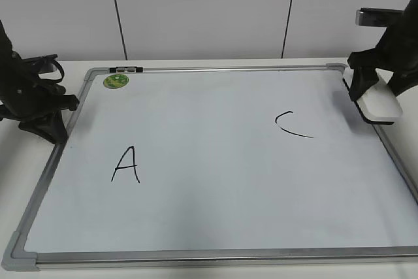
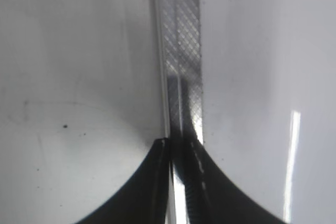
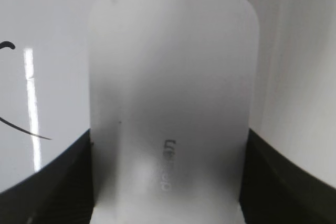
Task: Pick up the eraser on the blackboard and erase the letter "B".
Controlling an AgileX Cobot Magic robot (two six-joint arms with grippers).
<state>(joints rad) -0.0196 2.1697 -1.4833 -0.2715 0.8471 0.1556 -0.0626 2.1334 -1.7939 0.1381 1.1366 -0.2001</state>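
Observation:
The blackboard (image 1: 215, 200) is a white board with a silver frame, lying flat. No letter "B" shows on it; the middle between the black "A" (image 1: 125, 164) and the curved "C" (image 1: 290, 125) is bare. The white eraser (image 1: 380, 104) is at the board's right edge, over the frame. My right gripper (image 1: 364, 89) is shut on it; in the right wrist view the eraser (image 3: 168, 77) fills the space between the fingers of the right gripper (image 3: 168, 182). My left gripper (image 1: 63, 106) is at the board's left edge, with its jaws (image 2: 176, 145) closed on the frame (image 2: 181, 51).
A round green magnet (image 1: 116, 81) sits at the board's top left corner, next to a black and silver marker (image 1: 126, 69) on the top frame. A stroke of the "C" (image 3: 21, 127) shows left of the eraser. A white wall stands behind the table.

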